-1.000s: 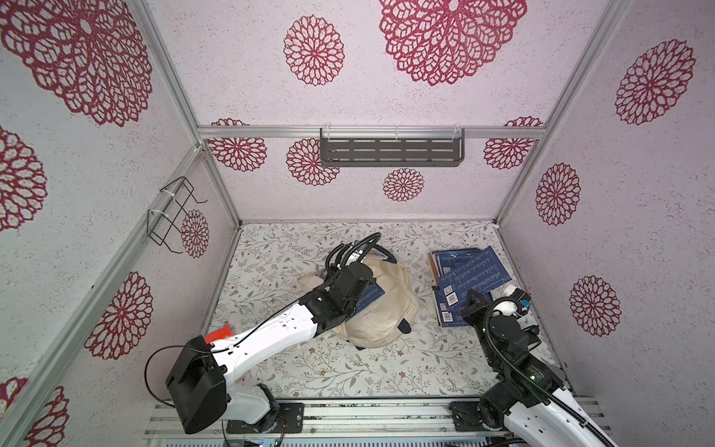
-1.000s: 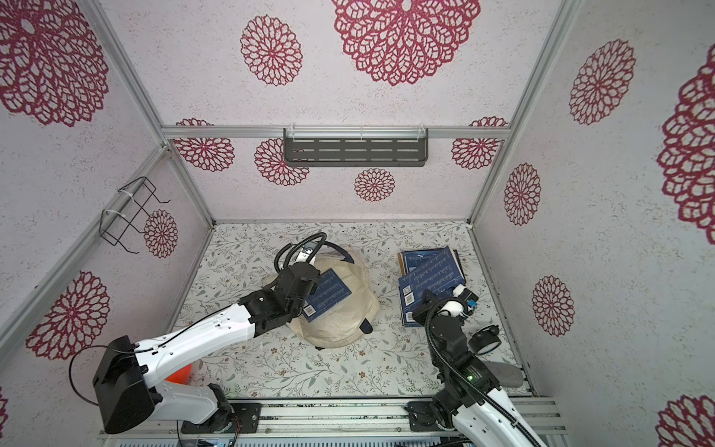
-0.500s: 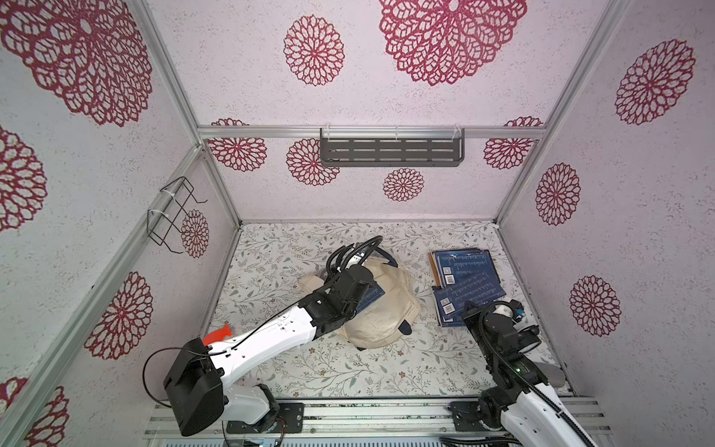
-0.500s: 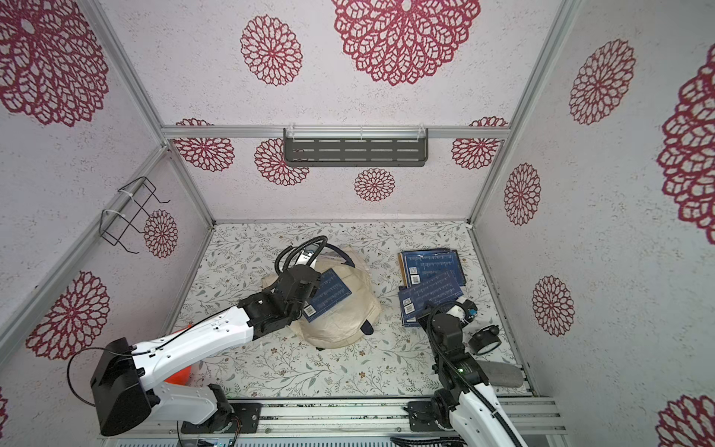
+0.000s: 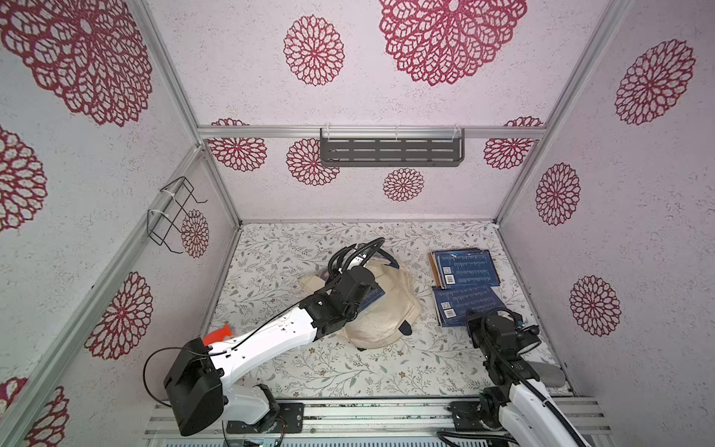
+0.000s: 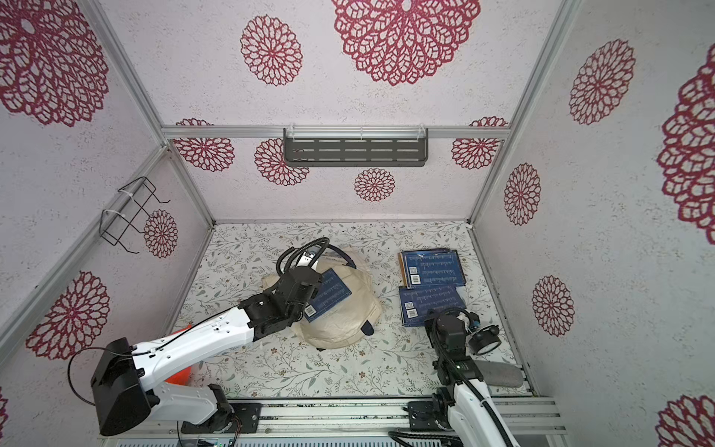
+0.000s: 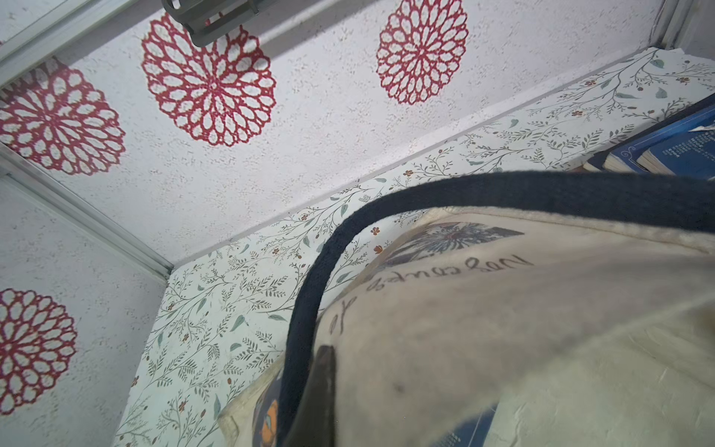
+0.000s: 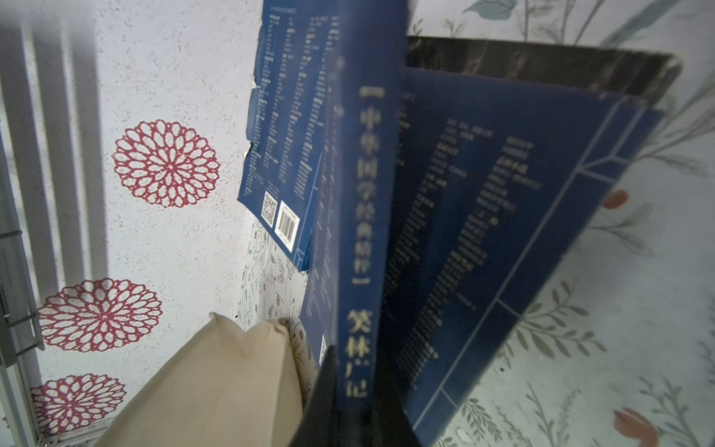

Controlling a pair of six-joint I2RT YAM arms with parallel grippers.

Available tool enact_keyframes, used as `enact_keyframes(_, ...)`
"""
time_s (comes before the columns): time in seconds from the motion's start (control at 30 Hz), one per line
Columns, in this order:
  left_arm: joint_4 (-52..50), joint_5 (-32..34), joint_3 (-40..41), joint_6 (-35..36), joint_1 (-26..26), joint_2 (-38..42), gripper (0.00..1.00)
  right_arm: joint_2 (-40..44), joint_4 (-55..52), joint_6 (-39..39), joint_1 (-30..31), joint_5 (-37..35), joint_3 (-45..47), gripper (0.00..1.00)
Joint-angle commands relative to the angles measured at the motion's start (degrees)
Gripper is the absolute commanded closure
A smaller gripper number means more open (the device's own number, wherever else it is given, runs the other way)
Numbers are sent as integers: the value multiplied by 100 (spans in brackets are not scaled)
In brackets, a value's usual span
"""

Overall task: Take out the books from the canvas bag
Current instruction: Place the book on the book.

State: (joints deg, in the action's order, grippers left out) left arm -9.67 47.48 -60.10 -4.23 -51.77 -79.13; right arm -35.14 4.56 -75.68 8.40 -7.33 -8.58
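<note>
The right fingers (image 8: pixel 324 402) are pinched tight on the gold-lettered spine of a dark blue paperback (image 8: pixel 360 232), which is out on the bench (image 6: pixel 309 371) just in front of a stack of matching books (image 6: pixel 433 267). The left fingers (image 7: pixel 323 387) are closed over the slumped cream canvas bag (image 6: pixel 348 321), with its navy strap (image 7: pixel 309 294) alongside. A barcode-labelled paperback (image 6: pixel 329 296) lies on top of the bag beside them; I cannot tell whether they grip anything.

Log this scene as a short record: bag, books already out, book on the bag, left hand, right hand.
bag: cream, slumped, centre
stack: blue books, right side, far
near book: blue, in front of stack
book on bag: blue, flat on the canvas
left hand: shut by the strap; grip unclear
right hand: shut on near book, at its spine
</note>
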Motion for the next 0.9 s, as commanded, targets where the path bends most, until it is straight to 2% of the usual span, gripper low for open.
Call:
enact_keyframes(0.0,265,99,7,45,-61,153,100,-176,422,-280,-172,135,-17,100)
enact_keyframes(0.23,264,103,-2,49,-61,118,100,-635,637,-375,-331,599,-27,100)
enact_keyframes(0.4,264,103,-2,57,-61,102,100,-390,252,-399,-340,580,-42,84)
enact_keyframes(0.57,259,103,-20,66,-61,74,100,-198,-59,-361,-348,556,-32,58)
enact_keyframes(0.87,238,105,-28,69,-70,99,100,-335,-497,-138,-358,720,-279,33)
